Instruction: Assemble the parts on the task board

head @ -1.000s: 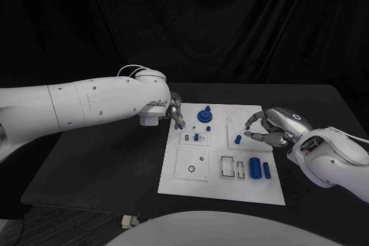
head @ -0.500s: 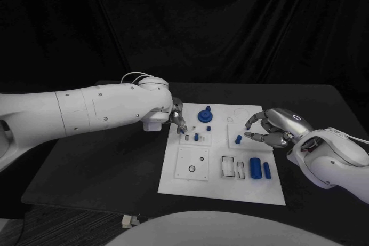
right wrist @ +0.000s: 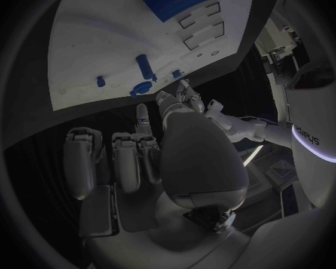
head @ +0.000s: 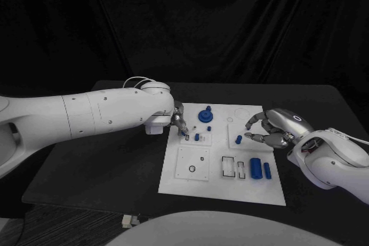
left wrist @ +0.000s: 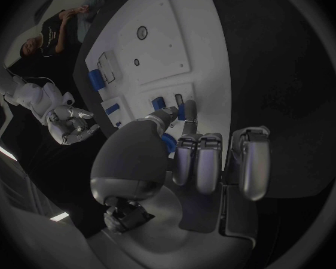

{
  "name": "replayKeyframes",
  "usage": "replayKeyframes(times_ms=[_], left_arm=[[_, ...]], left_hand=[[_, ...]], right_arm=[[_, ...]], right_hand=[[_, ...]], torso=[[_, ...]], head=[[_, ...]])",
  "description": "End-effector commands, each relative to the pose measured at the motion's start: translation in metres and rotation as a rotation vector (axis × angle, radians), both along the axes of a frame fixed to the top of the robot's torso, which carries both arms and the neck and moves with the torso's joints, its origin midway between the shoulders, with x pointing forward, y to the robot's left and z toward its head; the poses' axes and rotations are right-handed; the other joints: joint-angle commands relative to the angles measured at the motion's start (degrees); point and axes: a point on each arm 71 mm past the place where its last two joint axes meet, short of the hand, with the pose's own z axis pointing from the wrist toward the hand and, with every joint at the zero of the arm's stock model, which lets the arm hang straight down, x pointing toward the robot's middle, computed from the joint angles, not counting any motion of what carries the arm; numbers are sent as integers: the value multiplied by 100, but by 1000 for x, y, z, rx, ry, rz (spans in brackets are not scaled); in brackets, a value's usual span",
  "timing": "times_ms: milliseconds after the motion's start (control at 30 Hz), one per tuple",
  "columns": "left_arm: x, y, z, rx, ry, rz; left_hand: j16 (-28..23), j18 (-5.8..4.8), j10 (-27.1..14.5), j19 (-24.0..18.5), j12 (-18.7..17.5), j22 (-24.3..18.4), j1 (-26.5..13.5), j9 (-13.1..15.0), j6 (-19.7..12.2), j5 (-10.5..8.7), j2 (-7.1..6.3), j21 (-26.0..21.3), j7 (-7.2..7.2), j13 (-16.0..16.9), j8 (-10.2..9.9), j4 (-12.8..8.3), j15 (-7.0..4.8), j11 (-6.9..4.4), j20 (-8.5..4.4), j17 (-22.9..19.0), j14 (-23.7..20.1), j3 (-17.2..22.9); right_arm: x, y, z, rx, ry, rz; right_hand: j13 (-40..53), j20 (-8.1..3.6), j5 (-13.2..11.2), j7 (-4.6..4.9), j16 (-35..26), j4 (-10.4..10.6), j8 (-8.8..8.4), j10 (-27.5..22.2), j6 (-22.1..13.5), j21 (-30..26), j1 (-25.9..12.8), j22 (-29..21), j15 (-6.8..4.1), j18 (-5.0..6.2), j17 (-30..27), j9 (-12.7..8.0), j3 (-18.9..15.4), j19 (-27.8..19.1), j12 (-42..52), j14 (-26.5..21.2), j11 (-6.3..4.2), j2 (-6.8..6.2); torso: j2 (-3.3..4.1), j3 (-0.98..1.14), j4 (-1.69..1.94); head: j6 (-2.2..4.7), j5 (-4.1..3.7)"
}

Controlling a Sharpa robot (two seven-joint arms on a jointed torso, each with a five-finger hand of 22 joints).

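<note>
**Left robot hand edges over the board's near-left parts**

Over the last second my left arm has swung further in from nine o'clock, so its white forearm now covers more of the tabletop (head: 100,166) than before, and my left robot hand (head: 177,121) has slid a little toward the small blue pegs (head: 197,136) standing at the upper left of the task board (head: 219,190). The board and the parts lying on it have not moved. I judge this a placing, no longer a pick: the hand already holds a part and has lowered it a little.

My left robot hand hangs at the board's left edge, fingertips (left wrist: 188,110) pointing down beside the pegs, thumb and one finger drawn close together. A bit of blue shows beside the thumb, where I am pinching a part.

My right robot hand (head: 271,129) hovers at three o'clock of the board, fingers curled loosely inward and apart, holding nothing, just beside a short blue pin (head: 238,140). The blue knob (head: 205,116) stands at twelve o'clock; two blue cylinders (head: 260,168) lie toward five o'clock.
</note>
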Motion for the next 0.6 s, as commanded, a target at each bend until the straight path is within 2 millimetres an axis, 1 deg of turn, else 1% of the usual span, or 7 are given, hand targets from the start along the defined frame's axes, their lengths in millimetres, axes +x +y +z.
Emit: replayKeyframes(times_ms=[33, 533, 600], left_arm=[[-1, -3, 0, -14, -4, -5], [-2, -8, -3, -11, 14, -27], [-2, -9, -4, -9, 17, -30]], left_hand=[[15, 34, 586, 224, -24, 1295, -46, 4, -4, -21, 7, -38, -6, 1506, -22, 27, -25, -41, -36, 1509, 605, -5], [15, 39, 586, 212, -24, 1288, -52, 2, -16, -33, 11, -62, -3, 1506, -31, 27, -23, -39, -35, 1509, 605, 6], [15, 42, 586, 203, -24, 1283, -56, -1, -26, -42, 11, -77, 0, 1506, -39, 25, -21, -36, -33, 1509, 605, 13]], right_arm=[[0, 0, -1, -2, 5, -10], [0, 0, -2, -2, 8, -10], [0, 0, -2, -2, 8, -10]], right_hand=[[1510, -47, 1, 12, 17, 27, 11, 586, 39, -34, -5, 1312, -48, 55, 1509, 8, 11, 322, -8, 601, -46, 21], [1510, -47, 1, 12, 17, 27, 11, 586, 39, -34, -5, 1312, -48, 55, 1509, 8, 11, 322, -8, 601, -46, 21], [1510, -47, 1, 12, 17, 27, 11, 586, 39, -34, -5, 1312, -48, 55, 1509, 8, 11, 322, -8, 601, -46, 21]], torso=[[-1, 0, -1], [-2, 0, -1], [-2, 1, -1]], head=[[-1, 4], [-1, -4], [-1, 16]])
